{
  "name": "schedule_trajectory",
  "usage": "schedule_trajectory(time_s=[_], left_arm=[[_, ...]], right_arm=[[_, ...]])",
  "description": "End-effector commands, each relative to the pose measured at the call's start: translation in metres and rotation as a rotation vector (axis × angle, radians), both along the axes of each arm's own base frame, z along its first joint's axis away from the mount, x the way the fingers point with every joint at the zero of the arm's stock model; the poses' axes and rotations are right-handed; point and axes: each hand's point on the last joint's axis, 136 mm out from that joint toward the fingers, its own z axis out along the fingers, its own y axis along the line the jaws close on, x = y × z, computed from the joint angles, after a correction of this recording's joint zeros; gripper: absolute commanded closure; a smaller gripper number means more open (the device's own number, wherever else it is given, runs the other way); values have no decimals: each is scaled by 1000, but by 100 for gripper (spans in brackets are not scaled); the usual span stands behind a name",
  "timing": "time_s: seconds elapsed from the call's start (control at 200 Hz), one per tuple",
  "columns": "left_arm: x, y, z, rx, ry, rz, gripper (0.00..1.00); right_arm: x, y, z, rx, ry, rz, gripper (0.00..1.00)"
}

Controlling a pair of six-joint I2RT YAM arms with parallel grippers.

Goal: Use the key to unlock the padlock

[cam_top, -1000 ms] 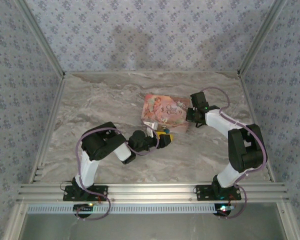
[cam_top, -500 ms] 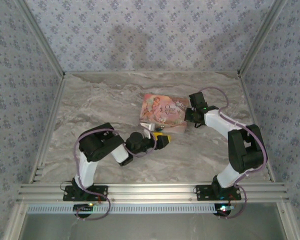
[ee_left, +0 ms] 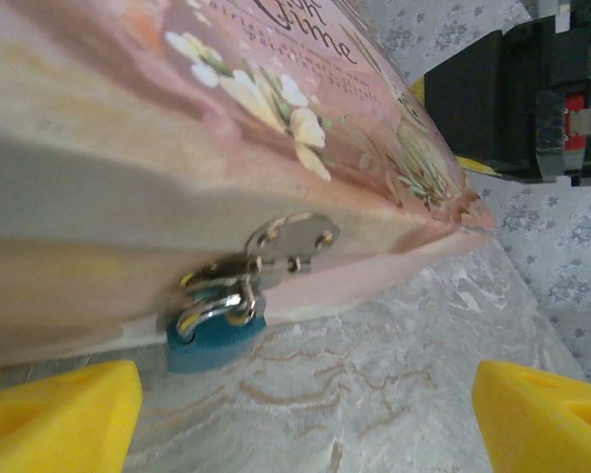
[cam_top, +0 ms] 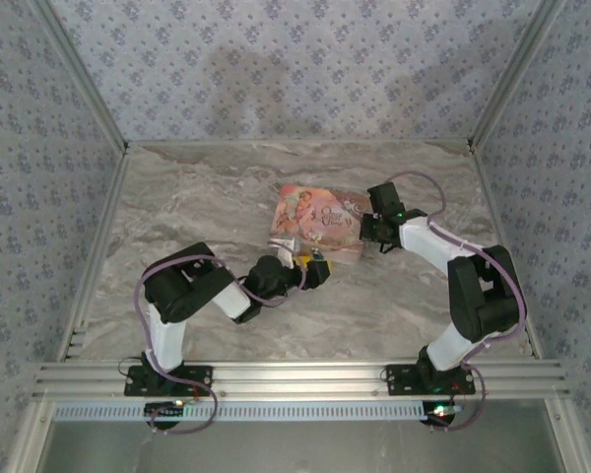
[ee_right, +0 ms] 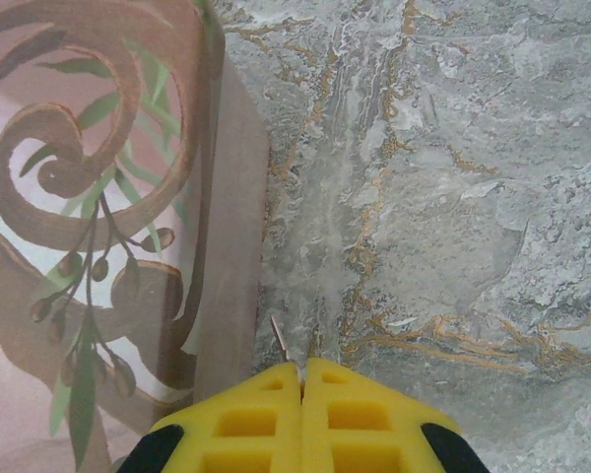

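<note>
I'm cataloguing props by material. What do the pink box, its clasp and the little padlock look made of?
Box: probably wood or board under a matte printed covering, going by the flowers and script on the lid. Clasp: polished silver metal, with bright glints and two small fasteners. Padlock: silver metal shackle and a teal body, either plastic or painted; I cannot tell which.
</note>
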Motion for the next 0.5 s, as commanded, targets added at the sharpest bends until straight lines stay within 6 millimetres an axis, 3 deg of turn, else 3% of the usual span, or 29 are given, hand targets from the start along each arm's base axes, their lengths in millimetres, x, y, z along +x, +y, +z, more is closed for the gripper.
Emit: schedule_trajectory(time_s=[0.0,0.145,0.365,0.495], left_arm=[[7,2,-21,77,15,27,13],[9,-2,-19,68,0,22,13],[1,-32,2,-1,-31,-124,16],[-3,-33,11,-40,-53,-144,18]], right_arm=[[3,5,12,24,-36,-5,100],[3,10,11,27,-38,7,100],[2,11,10,32,-39,8,100],[2,13,8,34,-36,12,100]])
